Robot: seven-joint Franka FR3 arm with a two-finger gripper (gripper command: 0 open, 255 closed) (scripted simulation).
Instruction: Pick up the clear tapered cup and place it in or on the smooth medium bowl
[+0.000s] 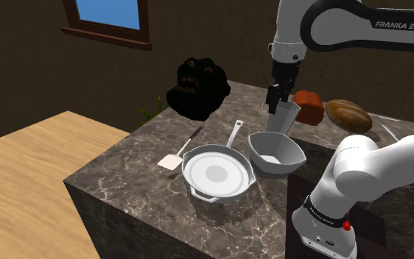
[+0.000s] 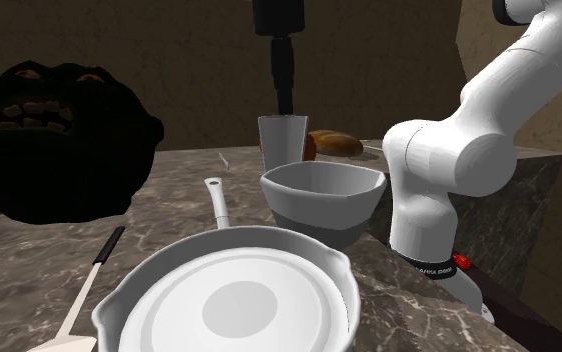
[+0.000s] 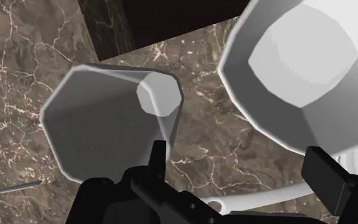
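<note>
While the black hand (image 1: 275, 103) hangs, fingers apart, at the pale translucent tapered cup's (image 1: 283, 118) rim, that cup stands on the marble bench (image 1: 124, 169), at twelve o'clock from the smooth grey bowl (image 1: 269, 166).

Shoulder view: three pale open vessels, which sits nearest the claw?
The tall tapered cup, directly below the claw. The wider bowl stands beside it, and the flat handled pan lies farther from the claw.

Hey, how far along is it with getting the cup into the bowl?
The approach looks done: the gripper is down at the cup. In hand: its open fingers straddle the cup's wall, not yet clamped. Left: close, lift, and set the cup in the bowl beside it.
</note>
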